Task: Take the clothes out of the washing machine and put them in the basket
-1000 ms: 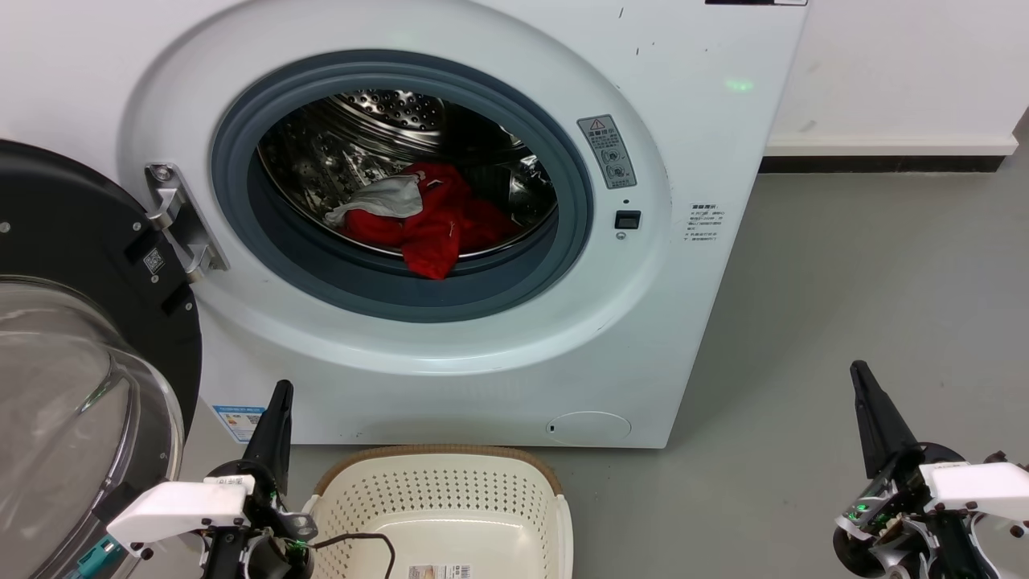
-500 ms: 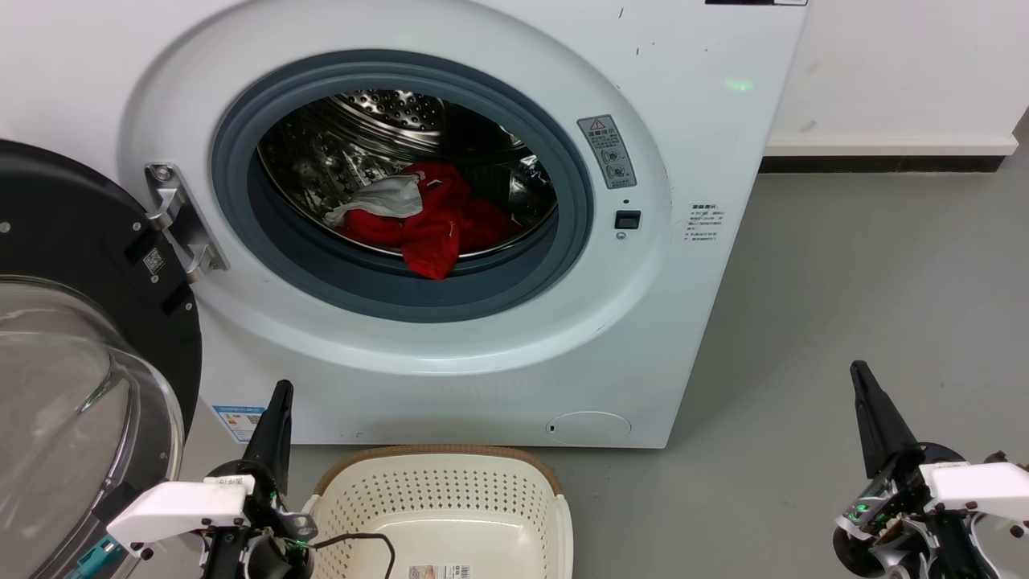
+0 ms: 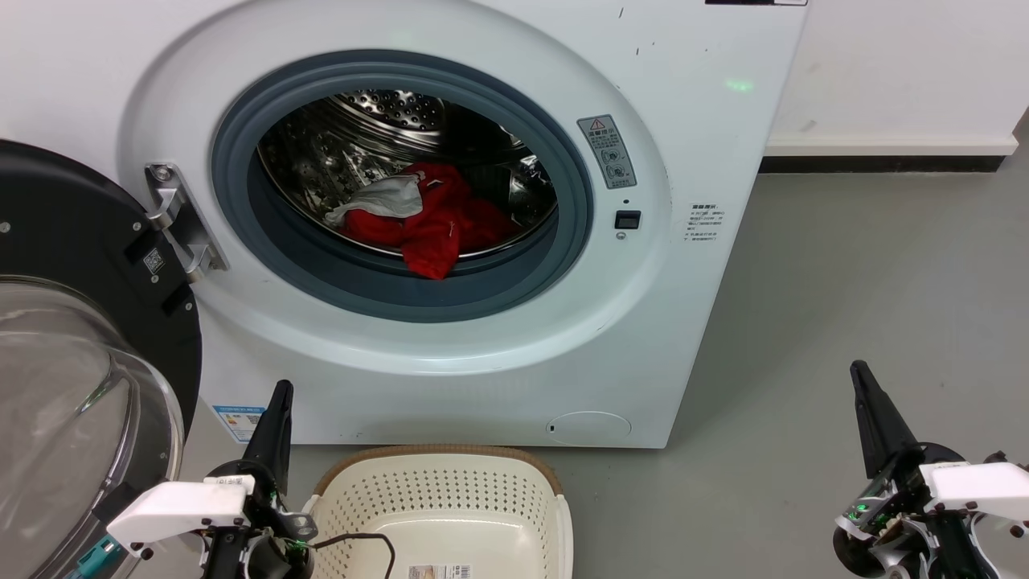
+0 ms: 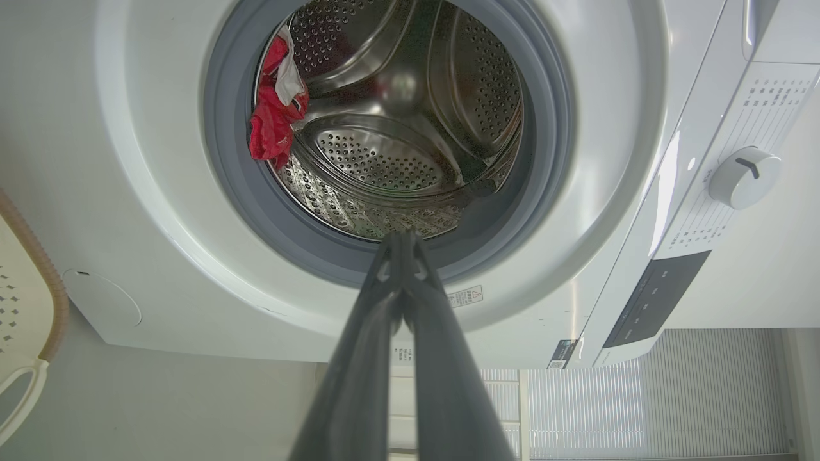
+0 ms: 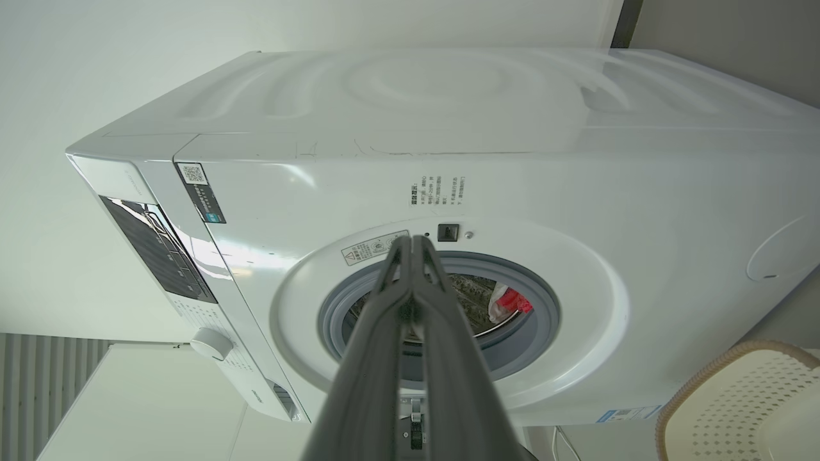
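— Grey floor (image 3: 844, 281), white wall (image 3: 900, 64) behind; has any laundry moved?
— None. The clothes (image 3: 426, 217), a red bundle with a pale patch, lie in the drum (image 3: 386, 104) of the washing machine (image 3: 683, 121), ahead of and above the 2 grippers; its door (image 3: 80, 225) stands open
— And the grippers?
— The left gripper (image 3: 280, 398) and the right gripper (image 3: 864, 382) each have fingers pressed together, holding nothing. The basket (image 3: 438, 486), just right of the left gripper, shows no clothes. I judge every step remains: reach, grasp, carry, drop
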You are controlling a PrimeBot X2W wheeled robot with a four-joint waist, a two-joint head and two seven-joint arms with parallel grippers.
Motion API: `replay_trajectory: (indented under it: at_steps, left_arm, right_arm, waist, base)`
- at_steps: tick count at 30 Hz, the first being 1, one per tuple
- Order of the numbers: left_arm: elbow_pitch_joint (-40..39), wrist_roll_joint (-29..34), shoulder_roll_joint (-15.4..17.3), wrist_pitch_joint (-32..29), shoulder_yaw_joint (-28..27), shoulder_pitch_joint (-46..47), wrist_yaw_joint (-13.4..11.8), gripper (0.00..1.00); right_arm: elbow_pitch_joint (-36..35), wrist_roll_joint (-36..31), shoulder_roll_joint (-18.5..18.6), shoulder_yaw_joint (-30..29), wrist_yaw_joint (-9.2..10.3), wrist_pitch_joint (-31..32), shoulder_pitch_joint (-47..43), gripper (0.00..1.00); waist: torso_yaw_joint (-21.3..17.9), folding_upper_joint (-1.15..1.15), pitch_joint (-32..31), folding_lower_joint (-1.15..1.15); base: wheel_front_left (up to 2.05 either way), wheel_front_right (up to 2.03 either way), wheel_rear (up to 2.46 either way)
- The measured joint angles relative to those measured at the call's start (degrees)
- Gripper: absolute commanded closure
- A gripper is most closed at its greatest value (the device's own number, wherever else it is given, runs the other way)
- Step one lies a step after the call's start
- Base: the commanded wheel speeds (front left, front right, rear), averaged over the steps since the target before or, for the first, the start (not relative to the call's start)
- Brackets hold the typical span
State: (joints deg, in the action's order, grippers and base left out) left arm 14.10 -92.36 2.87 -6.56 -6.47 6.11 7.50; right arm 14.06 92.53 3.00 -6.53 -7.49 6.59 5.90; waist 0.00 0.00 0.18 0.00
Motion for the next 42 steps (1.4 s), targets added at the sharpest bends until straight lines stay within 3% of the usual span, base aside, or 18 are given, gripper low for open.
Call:
replay_trajectory:
  at_steps: [8,9,15,22,25,27,42]
  left_arm:
    - [0.00,0.00,0.00,0.00,0.00,0.00,0.00,1.00]
    - [0.31,0.00,-0.03,0.01,0.05,-0.12,-0.01,0.00]
    - [2.19,0.53,-0.25,0.62,0.37,-2.65,-0.02,0.00]
    - [0.18,5.78,-0.25,2.58,0.40,-2.65,-0.64,0.00]
    - [-1.10,9.02,-0.25,3.36,0.67,-2.68,-1.30,0.00]
    - [-2.71,13.74,-0.25,4.35,1.33,-3.00,-2.64,0.00]
    - [-6.15,30.27,-0.22,7.87,4.21,-4.28,-6.87,0.00]
  right_arm:
    - [0.00,0.00,0.00,0.00,0.00,0.00,0.00,1.00]
    - [0.26,0.02,0.00,0.02,0.00,0.00,-0.14,0.00]
    - [2.25,-0.04,-0.09,0.19,0.00,-0.60,-2.68,0.00]
    - [1.12,-4.35,-0.10,0.27,0.00,-2.61,-2.83,0.00]
    - [0.37,-7.51,-0.11,0.31,0.00,-3.38,-3.26,0.00]
    - [-0.99,-13.32,-0.13,0.41,0.00,-4.43,-3.65,0.00]
    - [-6.24,-31.62,-0.20,0.73,0.00,-7.86,-5.11,0.00]
  waist:
    - [0.00,0.00,0.00,0.00]
    - [0.00,0.00,0.00,0.00]
    - [0.00,0.00,0.01,0.00]
    - [-0.03,0.00,0.11,0.00]
    - [-0.05,0.00,0.16,0.00]
    - [-0.08,0.00,0.24,0.00]
    - [-0.19,0.00,0.50,0.00]
  base:
    - [0.00,0.00,0.00]
    - [0.00,0.00,0.00]
    - [0.00,0.00,0.00]
    - [0.00,0.00,0.00]
    - [0.00,0.00,0.00]
    - [0.00,0.00,0.00]
    - [0.00,0.00,0.00]
